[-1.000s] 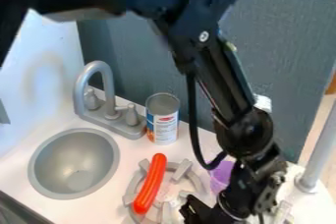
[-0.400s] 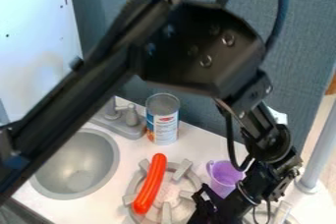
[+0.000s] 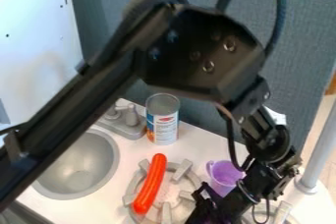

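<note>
Over the pale worktop (image 3: 200,142), your gripper (image 3: 205,202) hangs by the burner (image 3: 182,170), its grip impossible to tell, with the purple cup (image 3: 225,175) at its one o'clock and the red sausage (image 3: 152,183) at ten, apparently propped by the burner's prongs.

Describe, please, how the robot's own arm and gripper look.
The arm is black, built of long straight bars and a broad, angular elbow housing with round, silvery screw heads on its side. Black cables loop above the elbow and beside the thinner forearm, whose wrist is made of compact, rounded segments. The gripper is also black, with an angular, jagged outline.
</note>
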Robot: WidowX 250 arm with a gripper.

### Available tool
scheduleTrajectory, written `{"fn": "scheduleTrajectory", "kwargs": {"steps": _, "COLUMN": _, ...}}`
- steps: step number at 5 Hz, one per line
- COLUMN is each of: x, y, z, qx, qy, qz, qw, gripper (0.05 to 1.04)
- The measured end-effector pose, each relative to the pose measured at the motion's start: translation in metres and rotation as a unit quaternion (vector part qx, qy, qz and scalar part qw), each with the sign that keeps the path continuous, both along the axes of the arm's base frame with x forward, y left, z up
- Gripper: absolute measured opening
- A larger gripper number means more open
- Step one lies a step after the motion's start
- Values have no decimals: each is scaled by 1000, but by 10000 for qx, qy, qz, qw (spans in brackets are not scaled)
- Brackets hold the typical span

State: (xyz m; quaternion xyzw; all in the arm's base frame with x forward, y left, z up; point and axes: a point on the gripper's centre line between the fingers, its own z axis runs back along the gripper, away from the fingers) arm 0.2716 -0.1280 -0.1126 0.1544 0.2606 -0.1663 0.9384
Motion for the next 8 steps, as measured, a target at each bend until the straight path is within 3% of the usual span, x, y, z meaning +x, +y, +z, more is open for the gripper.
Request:
{"fn": "scheduleTrajectory", "kwargs": {"steps": 1, "x": -16, "y": 7, "z": 15, "qx": -366, "qy": -410, "qz": -30, "qw": 9985, "gripper": 561}}
{"fn": "scheduleTrajectory", "kwargs": {"steps": 2, "x": -14, "y": 6, "z": 65, "qx": -779, "qy": -1230, "qz": -122, "qw": 9893, "gripper": 876}}
{"fn": "scheduleTrajectory", "kwargs": {"steps": 3, "x": -16, "y": 7, "z": 75, "qx": -936, "qy": -1334, "qz": -297, "qw": 9862, "gripper": 1005}}
{"fn": "scheduleTrajectory", "kwargs": {"steps": 4, "x": -11, "y": 9, "z": 78, "qx": -814, "qy": -1254, "qz": -312, "qw": 9883, "gripper": 1003}}
{"fn": "scheduleTrajectory", "kwargs": {"steps": 5, "x": -12, "y": 37, "z": 77, "qx": -598, "qy": -1086, "qz": 13, "qw": 9923, "gripper": 1001}}
{"fn": "scheduleTrajectory", "kwargs": {"steps": 6, "x": -4, "y": 63, "z": 74, "qx": -649, "qy": -1134, "qz": 344, "qw": 9908, "gripper": 1001}}
{"fn": "scheduleTrajectory", "kwargs": {"steps": 7, "x": 2, "y": 66, "z": 70, "qx": -800, "qy": -1285, "qz": 282, "qw": 9881, "gripper": 1001}}
{"fn": "scheduleTrajectory", "kwargs": {"steps": 8, "x": -1, "y": 68, "z": 69, "qx": -798, "qy": -1223, "qz": 181, "qw": 9891, "gripper": 1001}}
